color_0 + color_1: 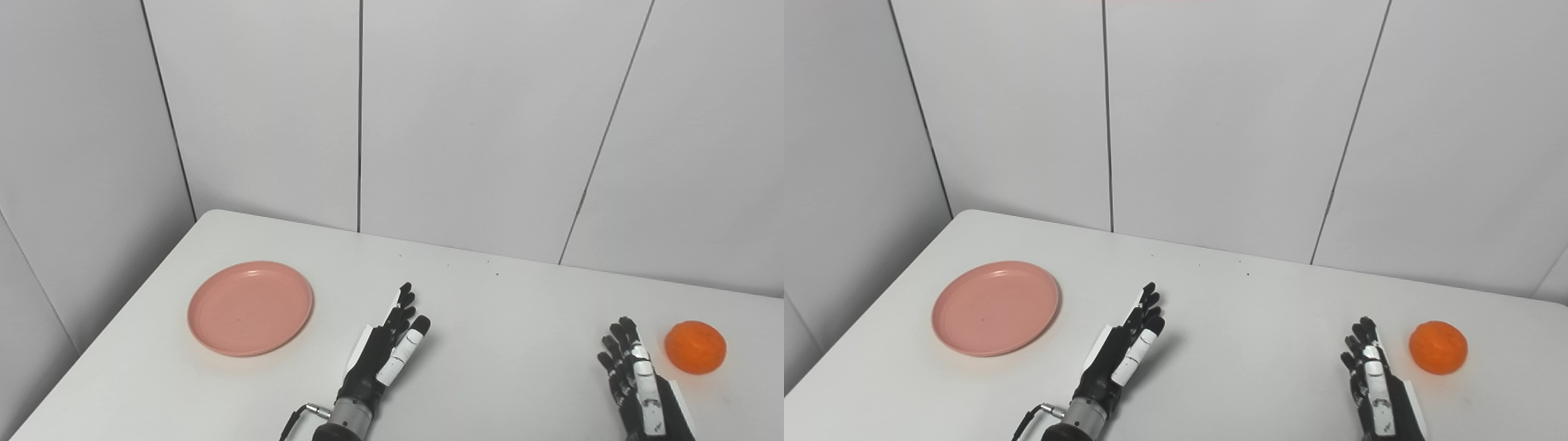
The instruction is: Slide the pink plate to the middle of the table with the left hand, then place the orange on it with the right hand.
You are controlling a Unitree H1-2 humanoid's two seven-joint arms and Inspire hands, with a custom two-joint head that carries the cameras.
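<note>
The pink plate (250, 307) lies flat and empty on the left side of the white table (502, 318). My left hand (386, 352) hovers to the right of the plate, apart from it, fingers stretched out and open, holding nothing. The orange (695, 346) rests on the table at the far right. Just left of the orange is my right hand (637, 383), also open with its fingers extended, a small gap between it and the fruit.
Grey wall panels (478, 122) rise close behind the table's far edge, and a wall also runs along its left side. The table's rounded far-left corner (211, 215) is in view. A cable (293, 422) hangs from my left wrist.
</note>
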